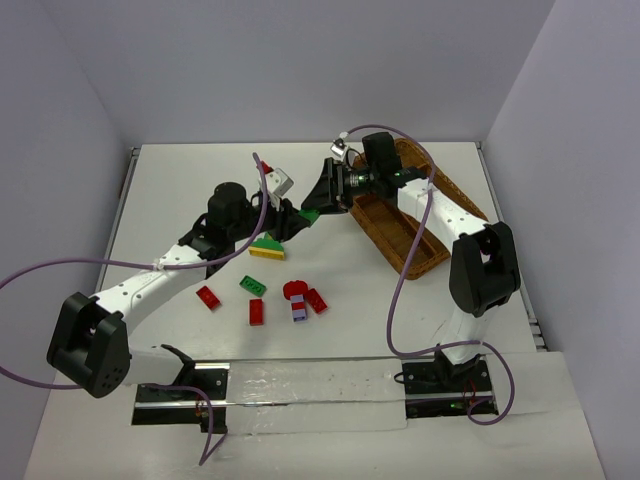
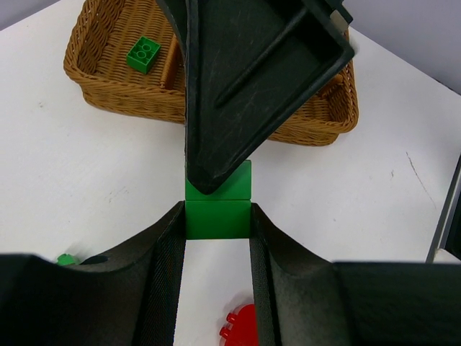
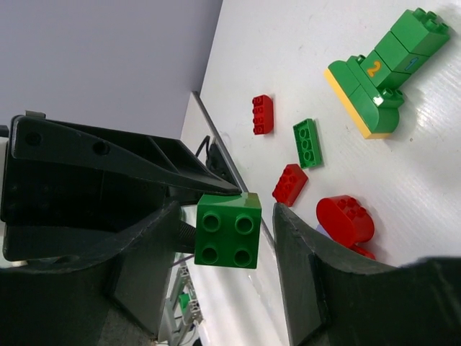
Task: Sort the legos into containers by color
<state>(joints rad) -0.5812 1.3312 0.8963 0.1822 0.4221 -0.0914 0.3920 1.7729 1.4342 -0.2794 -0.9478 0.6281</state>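
**Gripping one green brick above the mid-tabletop**

The left gripper (image 2: 217, 223) has its fingers clamped on two sides of the green brick (image 2: 234, 180), which is held clear of the tabletop (image 1: 180, 190), towards the far edge. The right gripper (image 3: 230, 216) straddles the same brick; its fingers stand wide, with a gap showing at one finger. The wicker tray (image 1: 432, 262) lies by the far right corner with one green brick in it. Loose red bricks (image 1: 256, 312) lie mid-tabletop.
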